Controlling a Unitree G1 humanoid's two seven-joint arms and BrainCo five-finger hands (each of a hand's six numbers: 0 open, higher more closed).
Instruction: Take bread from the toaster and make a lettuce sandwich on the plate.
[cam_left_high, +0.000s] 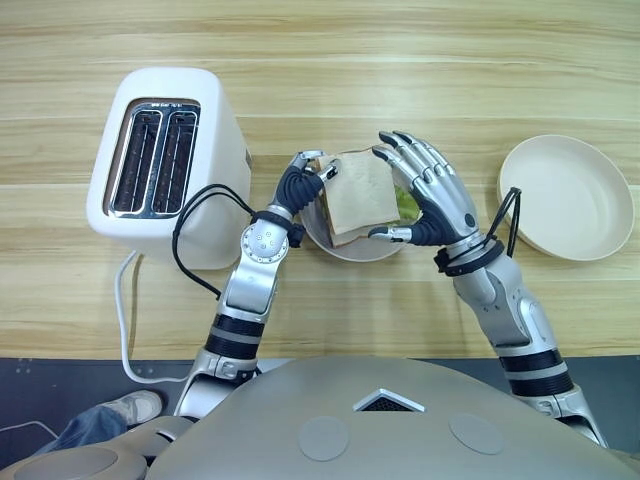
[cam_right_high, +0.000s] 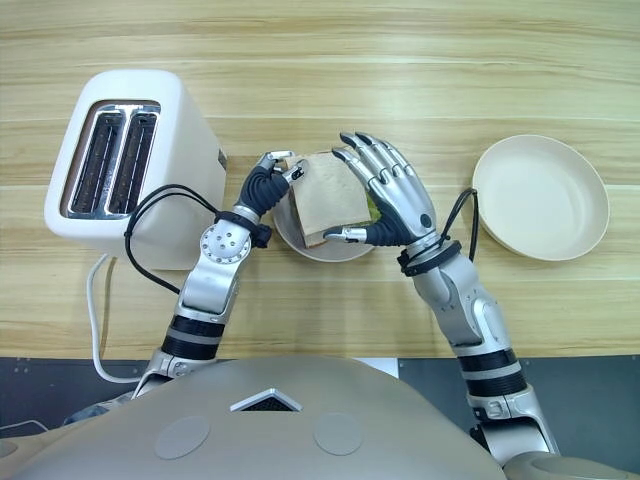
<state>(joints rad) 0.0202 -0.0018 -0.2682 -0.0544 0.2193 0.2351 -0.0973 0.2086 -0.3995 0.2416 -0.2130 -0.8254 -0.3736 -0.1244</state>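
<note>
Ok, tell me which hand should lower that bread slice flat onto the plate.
Left, probably. The left hand seems to pinch the tilted bread slice by its left edge over the plate. The right hand is open at the slice's right edge, holding nothing; it could only steady it.

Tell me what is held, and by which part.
The left hand pinches the bread slice by its upper-left corner with its fingers. The right hand lies open along its right edge.
</note>
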